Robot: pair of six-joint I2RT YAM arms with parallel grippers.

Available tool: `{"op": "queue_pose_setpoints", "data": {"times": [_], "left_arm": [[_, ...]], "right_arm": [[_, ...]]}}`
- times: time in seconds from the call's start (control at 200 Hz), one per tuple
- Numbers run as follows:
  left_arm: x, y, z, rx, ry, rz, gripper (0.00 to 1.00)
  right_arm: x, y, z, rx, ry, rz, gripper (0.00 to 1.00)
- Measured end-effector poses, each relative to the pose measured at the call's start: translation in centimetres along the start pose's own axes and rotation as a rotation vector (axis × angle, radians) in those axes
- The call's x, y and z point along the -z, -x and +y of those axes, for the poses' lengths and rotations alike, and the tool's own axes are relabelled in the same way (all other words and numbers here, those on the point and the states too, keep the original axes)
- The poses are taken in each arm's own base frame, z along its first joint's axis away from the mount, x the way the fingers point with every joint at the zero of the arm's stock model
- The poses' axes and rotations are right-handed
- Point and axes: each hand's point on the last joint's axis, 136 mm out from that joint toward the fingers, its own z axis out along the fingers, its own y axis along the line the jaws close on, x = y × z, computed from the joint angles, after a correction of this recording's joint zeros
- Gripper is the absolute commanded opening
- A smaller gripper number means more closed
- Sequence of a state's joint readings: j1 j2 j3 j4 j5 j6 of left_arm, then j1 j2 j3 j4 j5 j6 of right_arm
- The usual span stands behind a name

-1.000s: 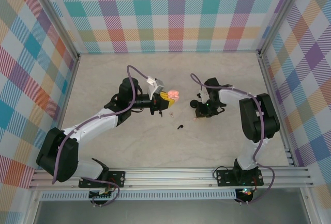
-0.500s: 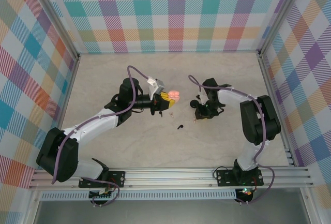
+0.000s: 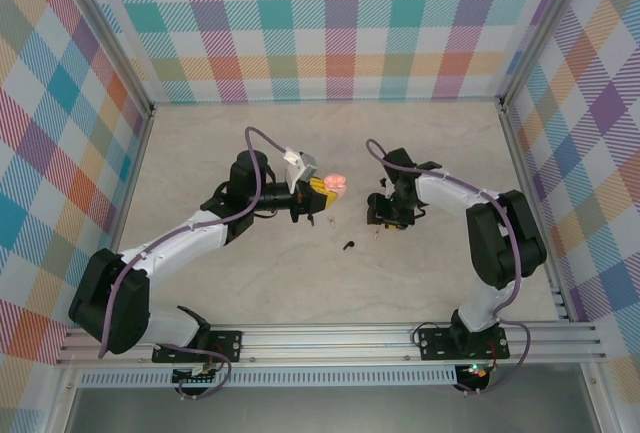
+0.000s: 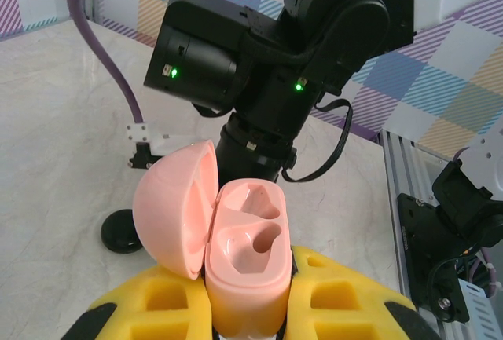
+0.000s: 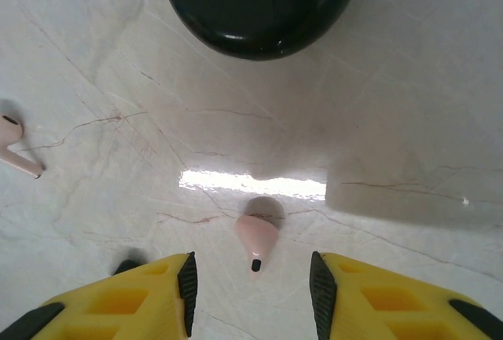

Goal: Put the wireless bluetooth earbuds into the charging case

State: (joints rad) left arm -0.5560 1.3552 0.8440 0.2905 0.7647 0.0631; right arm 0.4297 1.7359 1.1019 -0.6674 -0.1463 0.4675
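Pink earbud (image 5: 256, 238) lies flat on table (image 5: 393, 120) btwn right gripper (image 5: 251, 281) jaws, set wide, not touching. Risk: tiny glossy bud squirts out on closing. Left gripper (image 4: 250, 312) clamps open pink case (image 4: 245, 230), 2 sockets empty.

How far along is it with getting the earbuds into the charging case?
Done: the pink case is open, clamped in the left fingers. In hand: the right fingers stand open astride one pink earbud. Left: both wells are empty; a second pink earbud, a black earbud and the black case lie loose.
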Motion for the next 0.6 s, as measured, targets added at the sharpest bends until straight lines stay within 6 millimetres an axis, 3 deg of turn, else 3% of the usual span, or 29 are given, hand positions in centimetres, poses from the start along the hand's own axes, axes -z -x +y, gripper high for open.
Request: {"op": "queue_pose_setpoints", "data": {"times": [0.6], "left_arm": [[0.1, 0.0, -0.1, 0.000, 0.000, 0.000, 0.08]], "right_arm": [[-1.9, 0.3, -0.3, -0.103, -0.132, -0.002, 0.40]]}}
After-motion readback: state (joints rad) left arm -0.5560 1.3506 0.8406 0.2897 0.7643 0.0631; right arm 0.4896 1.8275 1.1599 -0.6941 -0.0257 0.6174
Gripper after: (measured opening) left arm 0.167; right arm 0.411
